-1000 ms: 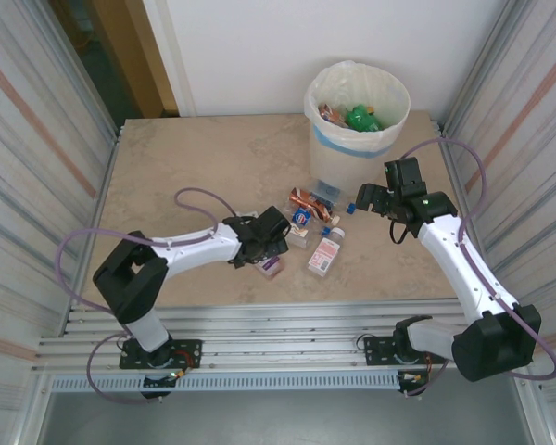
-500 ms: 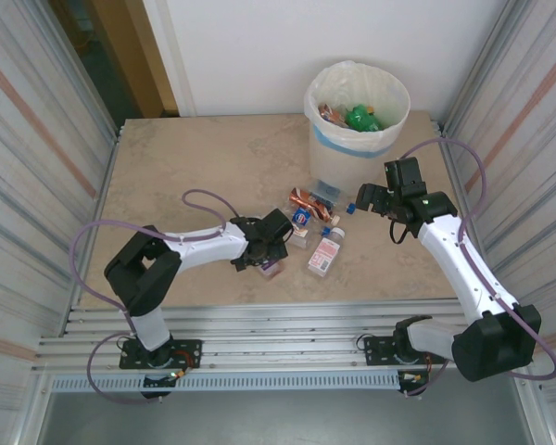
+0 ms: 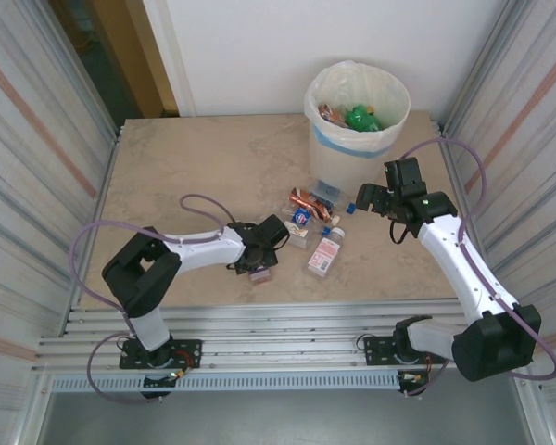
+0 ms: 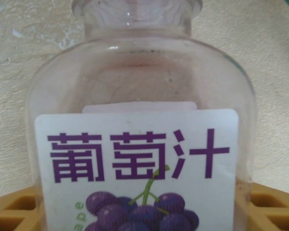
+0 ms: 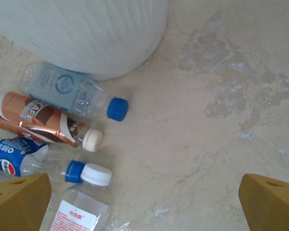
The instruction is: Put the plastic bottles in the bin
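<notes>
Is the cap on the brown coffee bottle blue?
No, the brown coffee bottle has a white cap; the blue cap belongs to the clear bottle lying next to it.

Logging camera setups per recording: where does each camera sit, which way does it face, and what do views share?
Top external: above and behind the bases, looking down on the table; left arm and right arm show whole.
Left wrist: close on a grape juice bottle, table behind; left fingers flank it.
Right wrist: looking down at bottles beside the bin; right fingers at the lower corners.
Shared: top and right wrist both show bin and those bottles.
</notes>
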Robot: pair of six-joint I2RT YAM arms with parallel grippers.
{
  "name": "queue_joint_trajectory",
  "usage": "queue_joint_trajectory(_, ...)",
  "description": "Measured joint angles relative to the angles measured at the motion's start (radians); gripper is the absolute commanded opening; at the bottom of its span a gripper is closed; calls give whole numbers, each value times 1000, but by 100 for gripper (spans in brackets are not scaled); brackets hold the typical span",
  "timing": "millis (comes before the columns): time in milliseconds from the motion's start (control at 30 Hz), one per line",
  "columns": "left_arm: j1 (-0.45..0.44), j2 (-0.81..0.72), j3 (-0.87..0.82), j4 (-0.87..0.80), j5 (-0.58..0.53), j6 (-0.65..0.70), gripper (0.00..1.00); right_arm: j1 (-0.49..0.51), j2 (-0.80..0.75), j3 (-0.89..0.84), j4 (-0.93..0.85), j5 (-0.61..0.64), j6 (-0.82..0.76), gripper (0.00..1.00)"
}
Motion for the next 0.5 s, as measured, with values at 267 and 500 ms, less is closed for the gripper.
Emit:
queue_joint_trajectory(267,0,-50,-44,-13,-14,19,47,4,-1,0,2,-30,0,98)
queue_joint_trajectory(500,-26,-225,-72,-40,-144,130,43,34,-1,52,16,-180,0,98)
